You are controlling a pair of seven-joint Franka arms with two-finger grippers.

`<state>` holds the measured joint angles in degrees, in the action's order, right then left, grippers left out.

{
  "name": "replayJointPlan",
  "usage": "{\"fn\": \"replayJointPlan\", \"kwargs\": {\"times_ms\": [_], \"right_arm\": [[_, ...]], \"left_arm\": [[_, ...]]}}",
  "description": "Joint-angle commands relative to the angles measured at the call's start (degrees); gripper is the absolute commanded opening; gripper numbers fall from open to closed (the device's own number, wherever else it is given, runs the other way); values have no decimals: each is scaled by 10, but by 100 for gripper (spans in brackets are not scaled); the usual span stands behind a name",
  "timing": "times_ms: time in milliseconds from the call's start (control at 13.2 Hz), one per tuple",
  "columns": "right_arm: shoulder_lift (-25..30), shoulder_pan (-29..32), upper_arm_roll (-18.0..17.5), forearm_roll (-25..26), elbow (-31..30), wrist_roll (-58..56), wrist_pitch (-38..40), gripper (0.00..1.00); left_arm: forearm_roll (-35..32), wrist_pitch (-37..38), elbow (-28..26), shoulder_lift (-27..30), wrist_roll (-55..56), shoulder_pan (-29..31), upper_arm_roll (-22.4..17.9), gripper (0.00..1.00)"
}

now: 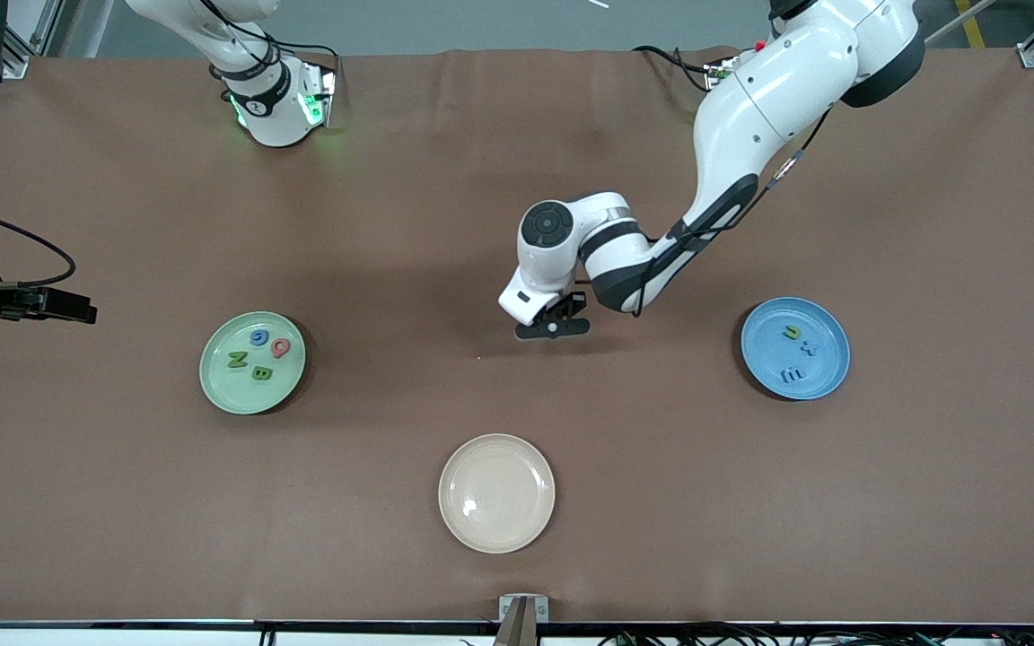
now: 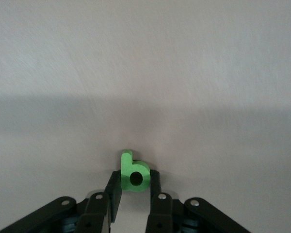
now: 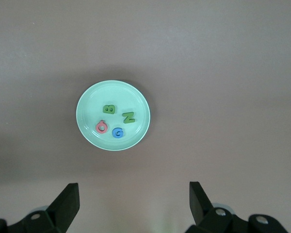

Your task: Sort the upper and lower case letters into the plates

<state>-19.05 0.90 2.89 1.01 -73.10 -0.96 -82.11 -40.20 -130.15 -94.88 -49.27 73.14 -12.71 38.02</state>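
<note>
- Left gripper (image 2: 134, 187): clenched on a green letter "b" (image 2: 134, 171), held up over bare table (image 1: 625, 431) about midway between the two plates.
- Right gripper (image 3: 133, 204): jaws spread wide, empty, hanging above the green plate (image 3: 87, 99); this arm waits.
- Handling, as judged: the letter looks small, light and stiff, probably foam or wood. The pinch sits across the stem's side and the bowl's round side and looks sound; the stem's top sticks out free.
- Left arm pose: reaches in from its base, elbow bent, wrist pointing down.
- Green plate, toward the right arm's end, holds capitals G, N, B and a pink letter.
- Blue plate (image 1: 827, 377), toward the left arm's end, holds three small letters, apparently lower case.
- Beige plate (image 1: 496, 534), nearest the camera, is bare.
</note>
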Motion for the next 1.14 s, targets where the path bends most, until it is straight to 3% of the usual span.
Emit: {"fn": "replayJointPlan", "kwargs": {"times_ms": [0,152,455,1061], "right_arm": [[47,5,-5,-7,-53,-4,-3,100],[88,5,-5,-7,-99,-4,-23,100],[174,5,-5,-7,-209,-7,-84,100],[222,5,-5,-7,-219,-10,-75,100]], "left_arm": [[14,58,3,46,-11,29,8,3],[13,90,-6,59,-27,104,57,3],[7,131,-98,69,-128,400,271,3],[-109,139,-282,63,-266,753,403,3]]}}
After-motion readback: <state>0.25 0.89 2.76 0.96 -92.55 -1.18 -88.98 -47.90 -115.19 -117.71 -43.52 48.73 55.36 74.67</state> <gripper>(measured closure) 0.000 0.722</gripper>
